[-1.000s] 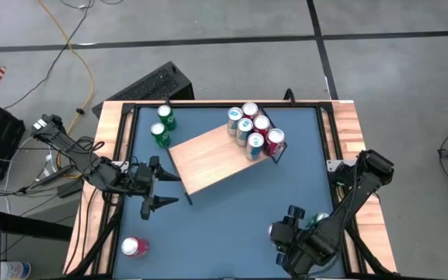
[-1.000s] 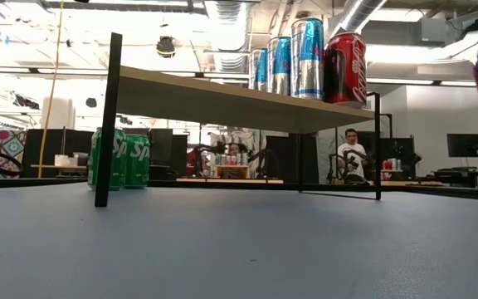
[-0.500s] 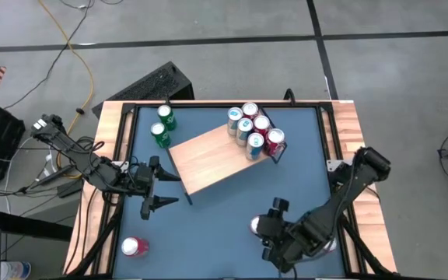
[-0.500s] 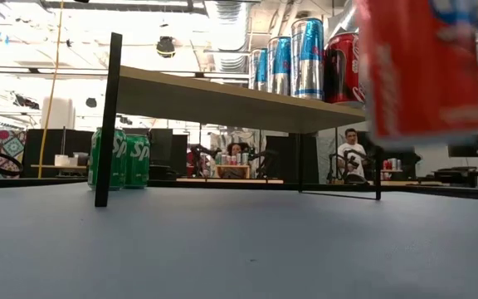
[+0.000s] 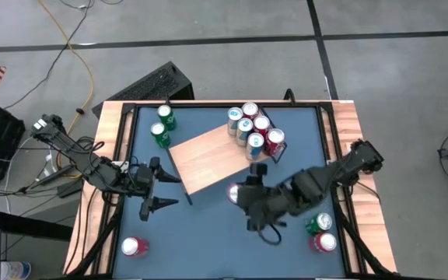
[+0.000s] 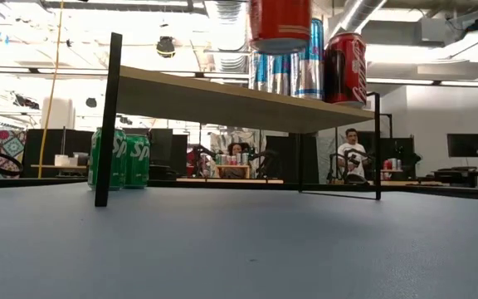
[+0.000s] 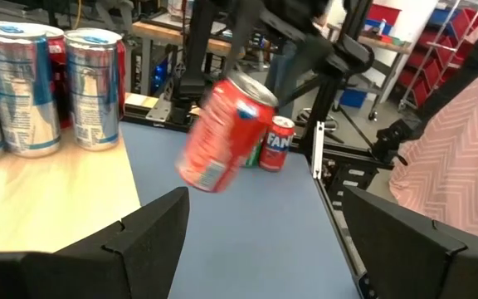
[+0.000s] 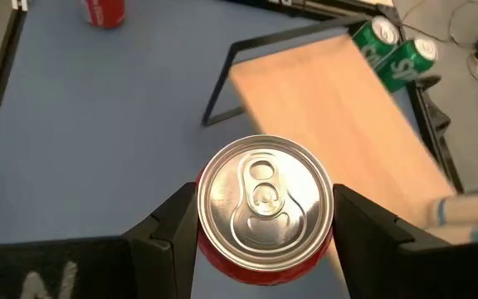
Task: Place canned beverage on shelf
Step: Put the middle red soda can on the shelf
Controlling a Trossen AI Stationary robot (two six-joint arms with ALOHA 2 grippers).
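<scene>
Held can is red with a plain silver top. Shelf is light wood on black legs, and the surface is dark blue with a wood edge. Two green cans sit behind; blue-and-silver cans plus three red ones are on the shelf.

This is a robotics lab in a big open hall: bare concrete floor with cables, exposed ceiling ducts, work desks with monitors behind, red parts bins, and a seated person at another station
</scene>
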